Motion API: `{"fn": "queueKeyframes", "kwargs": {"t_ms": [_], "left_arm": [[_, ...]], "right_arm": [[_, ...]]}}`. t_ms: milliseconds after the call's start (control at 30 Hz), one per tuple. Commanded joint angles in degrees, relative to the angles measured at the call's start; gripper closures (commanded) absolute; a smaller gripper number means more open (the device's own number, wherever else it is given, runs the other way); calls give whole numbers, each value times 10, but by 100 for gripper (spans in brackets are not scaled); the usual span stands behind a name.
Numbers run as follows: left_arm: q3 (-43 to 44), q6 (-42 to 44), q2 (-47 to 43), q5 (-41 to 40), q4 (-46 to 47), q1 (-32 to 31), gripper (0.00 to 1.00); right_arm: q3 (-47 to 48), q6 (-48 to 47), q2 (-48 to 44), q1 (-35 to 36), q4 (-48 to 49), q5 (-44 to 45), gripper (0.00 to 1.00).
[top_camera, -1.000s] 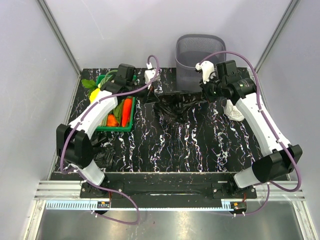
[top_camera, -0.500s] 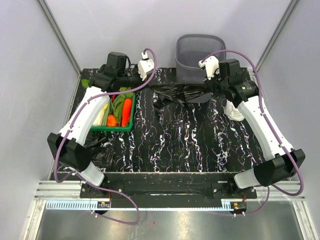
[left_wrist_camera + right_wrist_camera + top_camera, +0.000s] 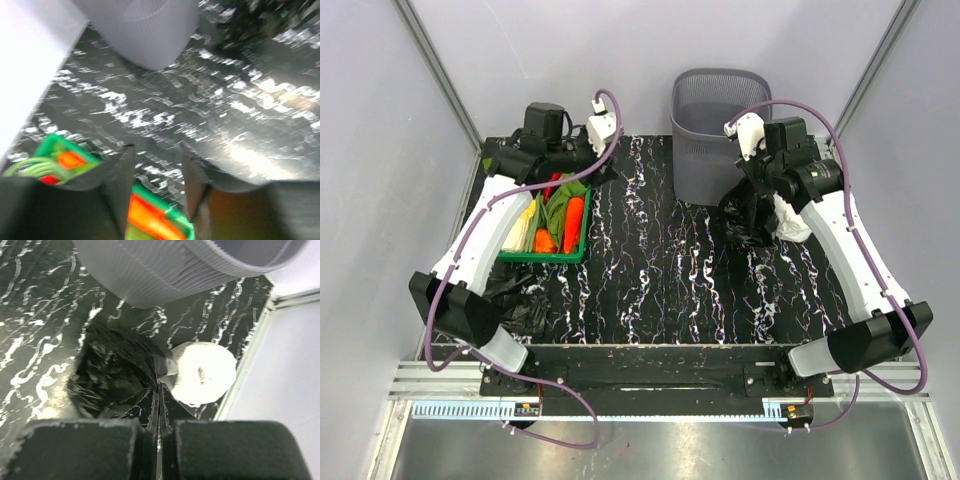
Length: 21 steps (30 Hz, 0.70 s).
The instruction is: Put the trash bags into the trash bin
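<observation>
right gripper [image 3: 159,392] is pinching a black bag [image 3: 745,215] | bag is hanging beside the bin [image 3: 705,160], near far right corner | likely soft, light, slippery (grab a bunched fold) | left gripper [image 3: 155,150] is gaping, empty

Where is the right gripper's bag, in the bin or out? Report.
Out. The trash bag hangs from the shut right gripper beside the trash bin, outside its wall.
</observation>
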Motion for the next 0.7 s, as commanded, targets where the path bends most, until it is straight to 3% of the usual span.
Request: {"fn": "queueKeyframes", "kwargs": {"t_ms": [0, 100, 267, 500, 667], "left_arm": [[-53, -159, 26, 160, 98, -18, 44], [-88, -226, 53, 196, 159, -64, 31], [-119, -145, 61, 85, 180, -184, 13], [-69, -117, 80, -36, 154, -272, 9], [-77, -79, 76, -166, 192, -296, 8]], "right_arm": [[19, 40, -26, -1, -25, -75, 100], [24, 60, -22, -1, -30, -79, 100], [73, 97, 3, -1, -58, -96, 100], [181, 150, 59, -13, -100, -130, 100], [262, 174, 96, -19, -142, -185, 100]]}}
